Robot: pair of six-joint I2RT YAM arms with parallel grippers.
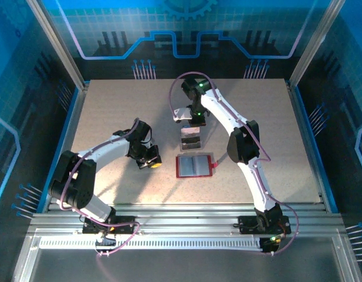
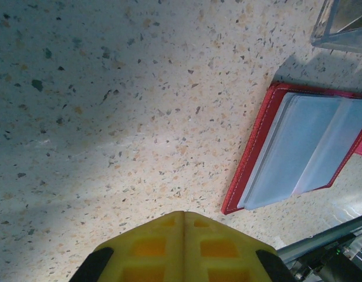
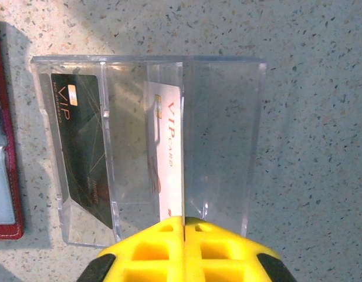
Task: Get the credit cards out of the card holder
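A red folding card holder (image 1: 195, 166) lies opened flat on the speckled worktop (image 1: 110, 106), midway between the side edges, toward the near edge. Just behind it stands a clear plastic tray (image 1: 191, 140). A dark plastic card (image 3: 81, 147) sits in the compartment nearest the holder, a white plastic card (image 3: 166, 147) in the next. The left tool (image 1: 150, 161) is left of the holder, apart; the right tool (image 3: 183, 220) seems to hang over the tray's rim.

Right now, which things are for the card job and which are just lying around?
For the job: red card holder, black VIP card, white VIP card, clear tray the cards sit in.
Just around: speckled table.
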